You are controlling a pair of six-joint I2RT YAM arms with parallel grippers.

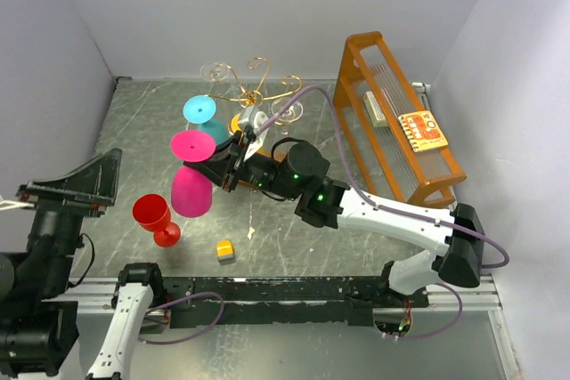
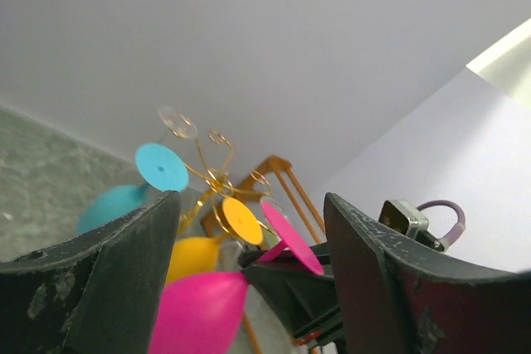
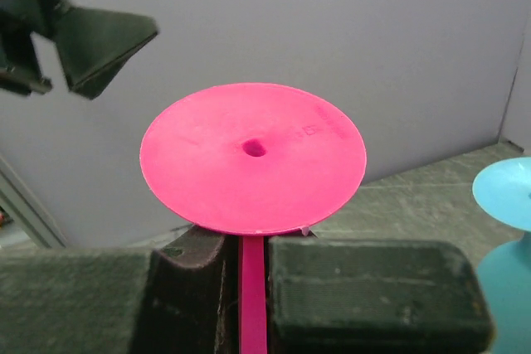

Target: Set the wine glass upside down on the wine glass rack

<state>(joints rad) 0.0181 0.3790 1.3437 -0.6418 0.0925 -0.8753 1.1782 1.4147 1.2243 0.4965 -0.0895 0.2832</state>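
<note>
A magenta wine glass [image 1: 191, 190] hangs foot up and bowl down, left of the wine glass rack [image 1: 250, 88], a gold wire tree at the back. My right gripper [image 1: 219, 169] is shut on its stem just under the round foot [image 3: 253, 155]. A cyan glass [image 1: 200, 111] and a yellow glass [image 2: 241, 220] hang upside down on the rack [image 2: 212, 177]. My left gripper [image 1: 100, 175] stands open at the left, apart from the magenta glass [image 2: 199, 312], with nothing between its fingers [image 2: 133, 271].
A red glass [image 1: 153, 215] stands on the table near the left arm, and a small yellow block [image 1: 225, 249] lies beside it. A tall orange slatted frame [image 1: 392, 122] holding a card stands at the right. Clear glasses [image 1: 214, 71] hang on the rack.
</note>
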